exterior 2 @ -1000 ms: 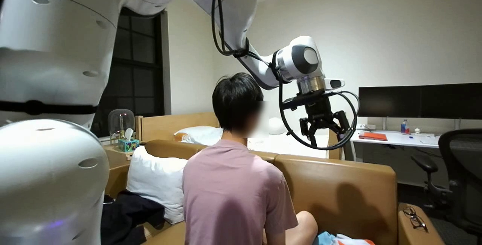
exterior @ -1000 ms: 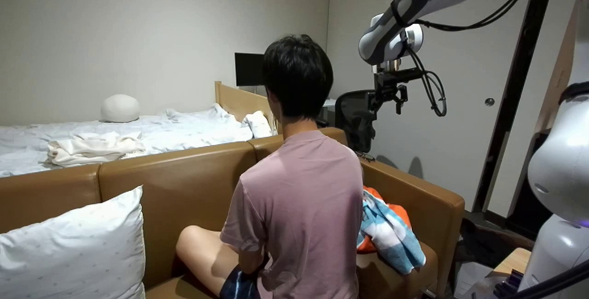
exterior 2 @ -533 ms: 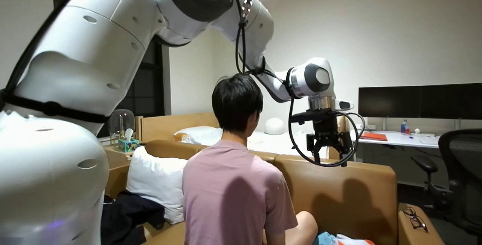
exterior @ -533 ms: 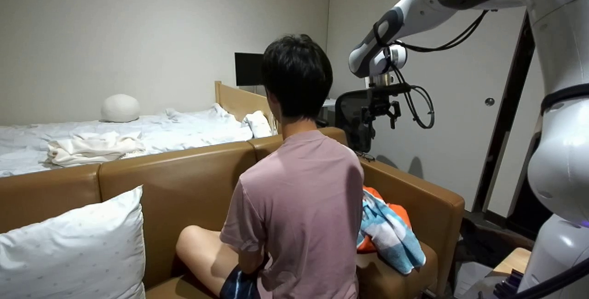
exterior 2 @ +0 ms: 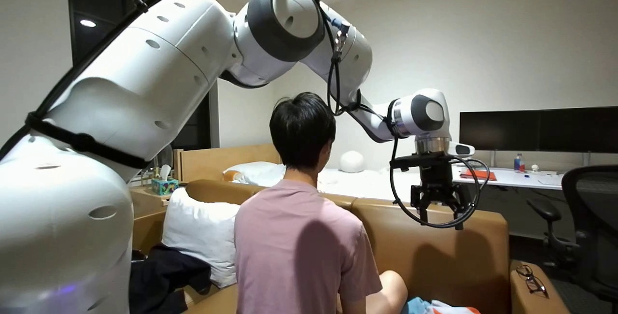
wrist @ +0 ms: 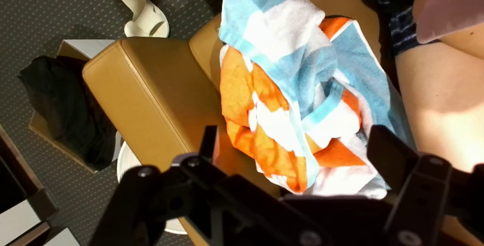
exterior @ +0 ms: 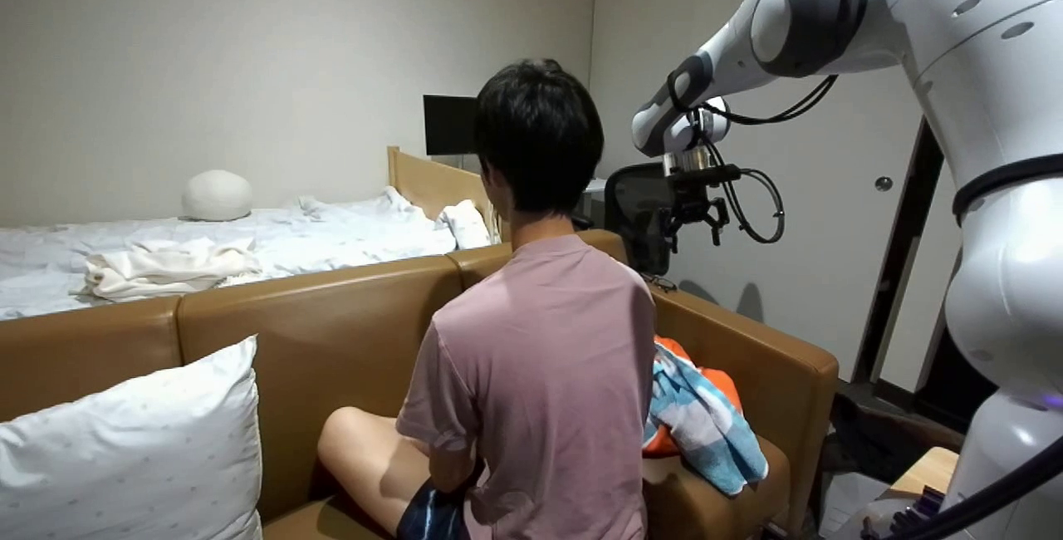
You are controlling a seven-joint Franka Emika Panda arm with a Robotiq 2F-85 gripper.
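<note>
The claw (wrist: 295, 140) hangs empty, jaws spread wide, well above the rumpled blue-and-orange towel (wrist: 297, 75).

Below my gripper (exterior 2: 441, 222), a towel (wrist: 298, 91) lies on the sofa (exterior: 332, 341) between its armrest (wrist: 140, 94) and a seated person (exterior: 548, 390). Eyeglasses (exterior 2: 532, 282) rest on that armrest; a pillow (exterior: 149, 449) sits on the person's other side, and a bed (exterior: 349, 237) stands beyond the backrest (exterior 2: 386, 227).

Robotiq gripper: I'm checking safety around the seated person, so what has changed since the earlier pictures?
The Panda arm has lowered its open Robotiq gripper, which also shifted rightward in an exterior view. Nothing was taken hold of or let go. The seated person, the blue-white-orange towel and eyeglasses stayed in place.
</note>
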